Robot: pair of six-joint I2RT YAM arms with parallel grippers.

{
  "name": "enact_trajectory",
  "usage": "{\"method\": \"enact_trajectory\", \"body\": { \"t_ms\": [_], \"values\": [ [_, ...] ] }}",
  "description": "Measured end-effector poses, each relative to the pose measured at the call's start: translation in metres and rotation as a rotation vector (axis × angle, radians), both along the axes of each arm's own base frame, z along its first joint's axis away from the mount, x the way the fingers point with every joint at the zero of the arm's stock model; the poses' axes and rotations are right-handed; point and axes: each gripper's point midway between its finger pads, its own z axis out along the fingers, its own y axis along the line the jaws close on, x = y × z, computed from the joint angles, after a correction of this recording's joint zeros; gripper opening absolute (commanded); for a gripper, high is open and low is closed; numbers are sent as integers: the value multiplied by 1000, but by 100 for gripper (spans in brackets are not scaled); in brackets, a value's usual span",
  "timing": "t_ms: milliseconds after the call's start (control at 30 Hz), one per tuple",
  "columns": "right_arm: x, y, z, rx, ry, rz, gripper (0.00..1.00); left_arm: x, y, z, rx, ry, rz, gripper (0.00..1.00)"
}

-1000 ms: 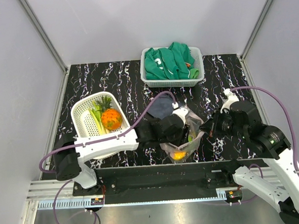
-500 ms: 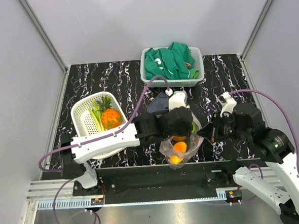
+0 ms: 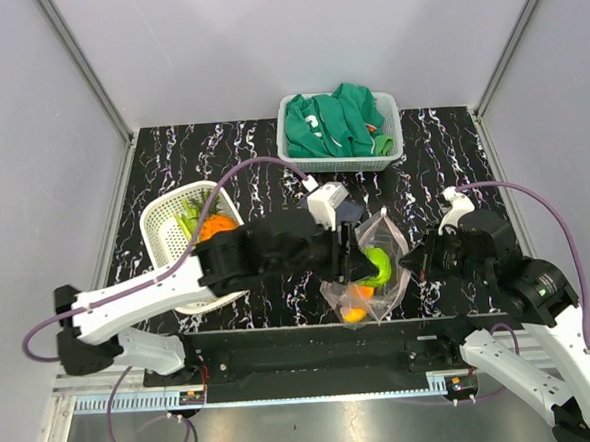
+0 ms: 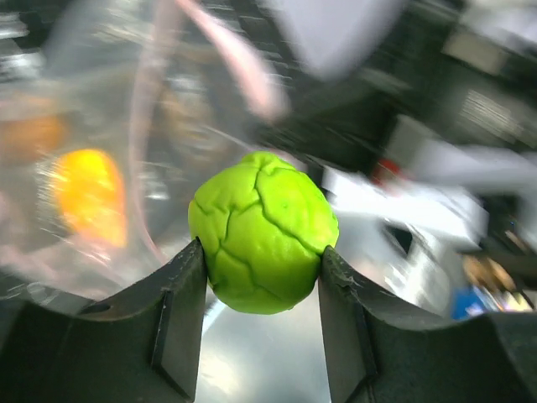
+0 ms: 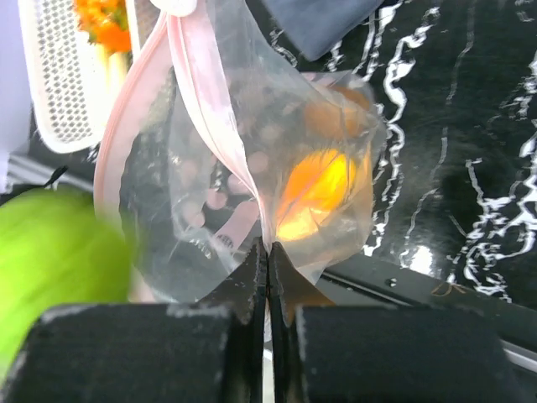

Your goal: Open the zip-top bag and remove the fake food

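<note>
While the right gripper (image 5: 267,252) pinches it by a fold of clear plastic, its two fingers pressed together on the film, the zip-top bag (image 3: 384,231) sits near the front edge of the table (image 3: 221,155), between the two grippers. Whether the bag's bottom rests on the tabletop cannot be told. The pink zip strip (image 5: 210,101) curves in an open loop along the bag's upper edge, so the mouth stands apart. Inside the bag lie three orange pieces (image 3: 353,315), one glowing yellow-orange through the plastic in the right wrist view.

The green round piece (image 4: 264,233), wrinkled like a small cabbage, is clamped between the fingers of the left gripper (image 3: 363,262), one finger against each side. From above it overlaps the bag's outline near the mouth; in the left wrist view the blurred bag lies behind it and to its left.

Left of the bag, a white basket (image 3: 160,224) holds the pineapple (image 3: 215,226) and the leek (image 3: 188,220), both partly hidden by the left arm. A dark cloth (image 5: 319,21) lies on the table just behind the bag. At the far edge a second basket (image 3: 343,158) holds a green garment (image 3: 329,119).
</note>
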Motion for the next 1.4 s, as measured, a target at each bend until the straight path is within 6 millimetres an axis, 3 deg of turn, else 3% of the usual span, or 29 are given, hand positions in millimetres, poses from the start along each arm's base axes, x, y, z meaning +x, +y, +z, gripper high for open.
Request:
{"method": "enact_trajectory", "body": {
  "t_ms": [100, 200, 267, 400, 533, 633, 733, 800, 867, 900, 1000, 1233, 1300, 1333, 1400],
  "values": [
    [5, -6, -1, -20, -11, -39, 0, -21, 9, 25, -110, -33, -110, 0],
    [11, -11, 2, -32, -25, -81, 0, -28, 29, 31, -144, -80, -114, 0],
    [14, -14, 7, -36, -38, -101, 0, -22, 54, 24, -112, -102, -44, 0],
    [17, -16, 20, -27, -71, -120, 0, 15, 117, 12, 1, -149, 221, 0],
    [16, -19, 28, -25, -90, -132, 0, 60, 183, -24, 180, -149, 509, 0],
    [15, -21, 30, -28, -89, -135, 0, 87, 235, -77, 385, -104, 692, 0],
    [13, -22, 28, -33, -83, -136, 0, 94, 269, -133, 595, -27, 766, 0],
    [12, -23, 27, -36, -78, -135, 0, 94, 284, -161, 700, 20, 780, 12],
    [12, -23, 27, -38, -76, -135, 0, 96, 293, -177, 756, 50, 794, 28],
    [12, -23, 27, -38, -76, -135, 0, 98, 297, -184, 780, 62, 801, 43],
    [12, -23, 26, -38, -75, -135, 0, 104, 301, -197, 821, 84, 807, 73],
    [11, -21, 24, -40, -62, -125, 0, 110, 283, -199, 761, 99, 750, 81],
    [10, -18, 24, -35, -52, -111, 0, 107, 274, -193, 702, 102, 717, 72],
    [10, -16, 23, -31, -47, -102, 0, 106, 268, -187, 659, 103, 699, 61],
    [11, -9, 24, -17, -35, -78, 0, 103, 251, -170, 543, 96, 651, 51]
  ]
}}
